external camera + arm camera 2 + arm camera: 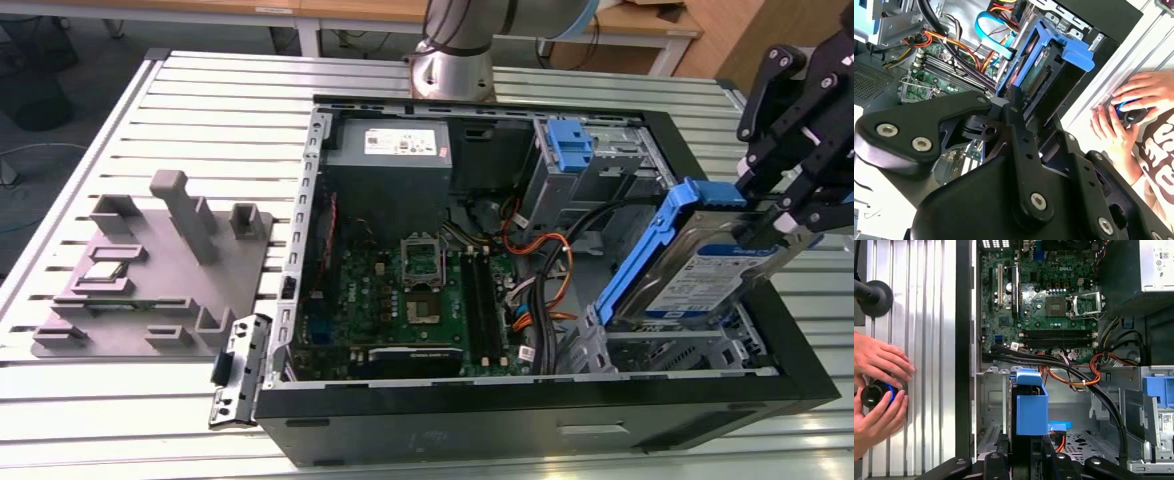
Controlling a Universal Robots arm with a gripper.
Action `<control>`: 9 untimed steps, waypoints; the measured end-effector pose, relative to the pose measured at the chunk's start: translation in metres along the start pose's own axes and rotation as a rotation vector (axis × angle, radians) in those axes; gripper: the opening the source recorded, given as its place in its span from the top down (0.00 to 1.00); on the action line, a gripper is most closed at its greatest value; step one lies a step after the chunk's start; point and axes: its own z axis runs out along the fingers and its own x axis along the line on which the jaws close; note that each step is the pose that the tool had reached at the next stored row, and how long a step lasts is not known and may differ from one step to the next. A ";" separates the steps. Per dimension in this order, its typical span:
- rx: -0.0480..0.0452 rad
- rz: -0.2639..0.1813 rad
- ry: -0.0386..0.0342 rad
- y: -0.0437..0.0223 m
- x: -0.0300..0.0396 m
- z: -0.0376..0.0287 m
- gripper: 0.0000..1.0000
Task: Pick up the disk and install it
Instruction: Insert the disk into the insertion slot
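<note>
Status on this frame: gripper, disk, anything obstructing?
Gripper shut on the disk. Disk tilted, lower end at the drive bay, not seated. Cable bundle close beside bay; person's hands outside the case.

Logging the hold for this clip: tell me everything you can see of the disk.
The disk is a flat rectangular silver-metal hard drive with a white and blue label on its face and blue plastic rails along its edges. It is tilted steeply. Its upper end is clamped in the gripper, and its lower end dips into the open computer case by the metal drive cage at the exterior view's right. Whether it touches the cage cannot be told.
</note>
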 end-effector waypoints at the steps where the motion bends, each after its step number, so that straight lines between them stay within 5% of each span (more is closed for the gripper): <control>1: 0.0000 0.000 0.0001 0.0000 0.0006 0.0000 0.65; 9: 0.0000 0.000 0.0000 -0.0001 0.0033 0.0001 0.65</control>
